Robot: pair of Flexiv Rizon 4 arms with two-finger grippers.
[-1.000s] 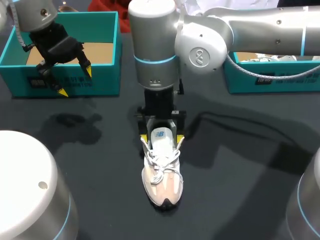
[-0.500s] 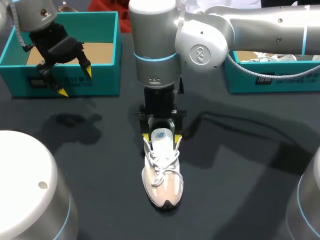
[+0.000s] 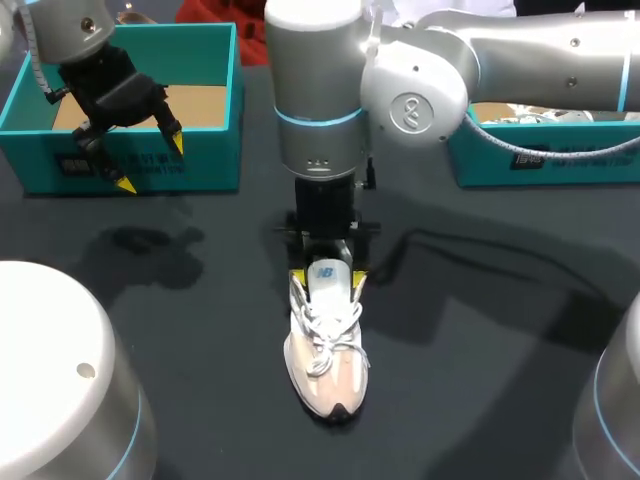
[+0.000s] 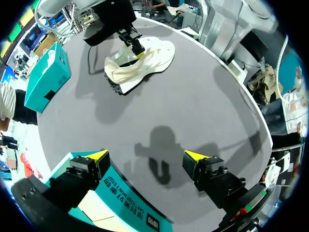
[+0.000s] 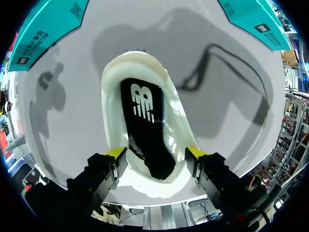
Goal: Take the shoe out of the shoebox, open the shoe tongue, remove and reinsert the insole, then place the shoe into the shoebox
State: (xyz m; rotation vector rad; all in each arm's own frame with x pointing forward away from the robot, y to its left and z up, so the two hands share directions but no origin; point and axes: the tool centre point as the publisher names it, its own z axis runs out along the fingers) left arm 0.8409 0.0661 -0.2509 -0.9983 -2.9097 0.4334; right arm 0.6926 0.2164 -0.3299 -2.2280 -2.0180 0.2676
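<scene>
Shoe: white, with a pale pink toe, the shoe (image 3: 327,350) stands upright on the dark table (image 3: 480,350), right under our right gripper (image 3: 328,277), outside both boxes.
Right gripper: it points straight down over the shoe's heel half, set about as wide as the shoe, one yellow tip against each side of the collar, but we don't have the shoe clasped between the two.
Seen from the right wrist: the shoe's opening (image 5: 145,121) lies between and ahead of the gripper (image 5: 157,153); the black insole (image 5: 145,125) shows inside, lying flat.
Toe and laces: the toe points away from the right gripper, toward our base; the white laces (image 3: 325,325) are tied, just beyond the yellow tips.
Left gripper: our left gripper (image 3: 150,163) hovers above the front wall of the left teal shoebox (image 3: 200,165), spread wide with nothing in it.
Seen from the left wrist: the box wall (image 4: 125,203) lies under the gripper (image 4: 146,155); the shoe (image 4: 140,60) is well apart, far ahead.
Second box: another teal shoebox (image 3: 480,160) stands beside our right arm, well apart from the shoe.
</scene>
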